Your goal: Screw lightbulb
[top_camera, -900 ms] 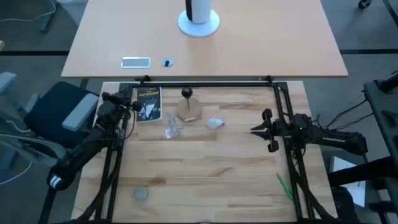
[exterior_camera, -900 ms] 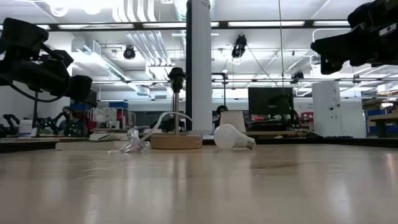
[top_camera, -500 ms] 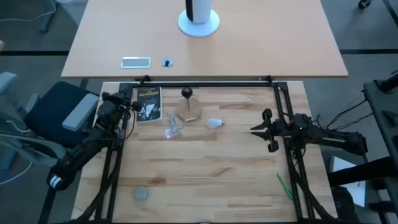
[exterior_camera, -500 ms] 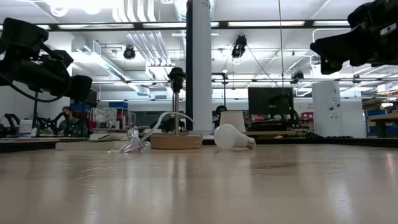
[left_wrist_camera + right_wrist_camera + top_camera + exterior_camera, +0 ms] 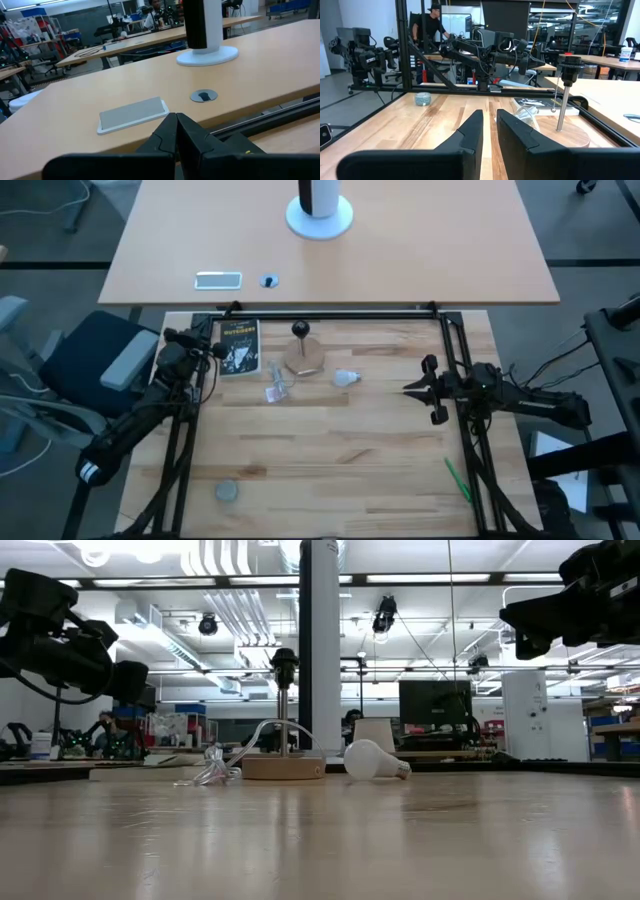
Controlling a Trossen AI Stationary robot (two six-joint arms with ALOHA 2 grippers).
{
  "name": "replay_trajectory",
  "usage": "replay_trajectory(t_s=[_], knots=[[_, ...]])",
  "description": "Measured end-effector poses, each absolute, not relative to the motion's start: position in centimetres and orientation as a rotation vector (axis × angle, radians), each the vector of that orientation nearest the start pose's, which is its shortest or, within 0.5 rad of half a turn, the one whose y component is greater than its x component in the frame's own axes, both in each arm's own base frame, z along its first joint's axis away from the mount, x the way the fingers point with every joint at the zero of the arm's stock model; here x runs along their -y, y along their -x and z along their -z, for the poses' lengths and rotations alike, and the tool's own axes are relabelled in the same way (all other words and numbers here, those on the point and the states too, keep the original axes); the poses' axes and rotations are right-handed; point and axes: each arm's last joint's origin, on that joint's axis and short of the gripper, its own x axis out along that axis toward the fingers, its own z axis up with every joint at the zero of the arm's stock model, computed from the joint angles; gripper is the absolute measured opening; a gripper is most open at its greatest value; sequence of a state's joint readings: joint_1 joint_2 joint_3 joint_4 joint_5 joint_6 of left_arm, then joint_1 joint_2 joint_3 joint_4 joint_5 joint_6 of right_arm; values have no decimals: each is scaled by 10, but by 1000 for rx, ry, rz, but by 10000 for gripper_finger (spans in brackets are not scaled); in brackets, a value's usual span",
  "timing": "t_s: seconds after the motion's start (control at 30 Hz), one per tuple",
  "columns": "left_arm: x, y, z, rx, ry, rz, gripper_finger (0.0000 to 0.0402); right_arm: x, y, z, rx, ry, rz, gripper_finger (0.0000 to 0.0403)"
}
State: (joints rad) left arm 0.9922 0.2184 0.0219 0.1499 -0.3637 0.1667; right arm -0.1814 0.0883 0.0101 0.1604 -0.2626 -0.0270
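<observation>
Bulb (image 5: 345,377) lay on its side on table (image 5: 330,460), just beside wooden lamp base (image 5: 305,360), untouched. Black booklet (image 5: 238,346) near left end effector (image 5: 214,350); yellow title reads THE OUTSIDERS. Left fingers pressed together, empty. Right end effector (image 5: 418,389) narrowly parted, empty, well apart from bulb.

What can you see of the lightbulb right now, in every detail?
The lightbulb is small, white and frosted: a round globe tapering to a narrow silvery screw base. It lies on its side on the wooden table, untouched. In the low view its base points toward the picture's right, away from the lamp stand, whose round wooden foot sits close beside the globe; whether they touch is unclear. The left gripper and the right gripper are both well clear of it.
</observation>
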Motion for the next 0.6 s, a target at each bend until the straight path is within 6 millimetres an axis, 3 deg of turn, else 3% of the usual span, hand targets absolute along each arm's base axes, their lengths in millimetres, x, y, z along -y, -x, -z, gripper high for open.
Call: replay_trajectory(t_s=[0.6], knots=[[-97, -51, -167, -161, -125, -1348, 0, 11, -101, -175, 81, 45, -80, 72]])
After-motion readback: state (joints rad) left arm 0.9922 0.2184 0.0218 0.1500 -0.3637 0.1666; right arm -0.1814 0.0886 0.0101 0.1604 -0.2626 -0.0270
